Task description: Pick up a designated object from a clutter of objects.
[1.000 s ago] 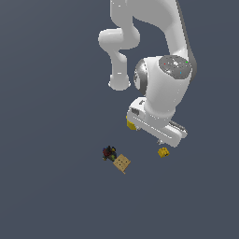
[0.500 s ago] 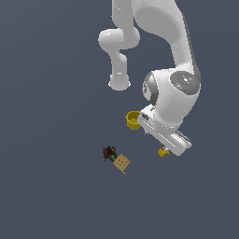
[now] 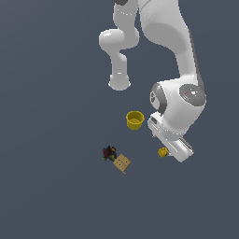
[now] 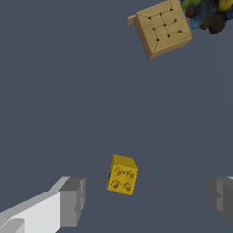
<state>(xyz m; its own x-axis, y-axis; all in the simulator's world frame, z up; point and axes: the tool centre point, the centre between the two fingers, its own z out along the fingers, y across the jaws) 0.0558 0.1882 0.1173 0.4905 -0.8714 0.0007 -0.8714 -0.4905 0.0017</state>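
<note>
We see the end effector (image 4: 146,200) with fingers (image 4: 73,200) spread wide apart, nothing clamped. The yellow studded brick (image 4: 122,174) sits on the desk (image 3: 51,196) between them, touching neither, four studs visible. In the exterior view the brick sits just beside the arm's hand, the yellow cup (image 3: 135,120) nearby. The tan perforated board (image 4: 162,27) and dark multicoloured lump (image 4: 207,12) lie together, well apart from the brick.

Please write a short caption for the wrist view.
Open gripper above yellow studded brick; tan perforated board beyond.
</note>
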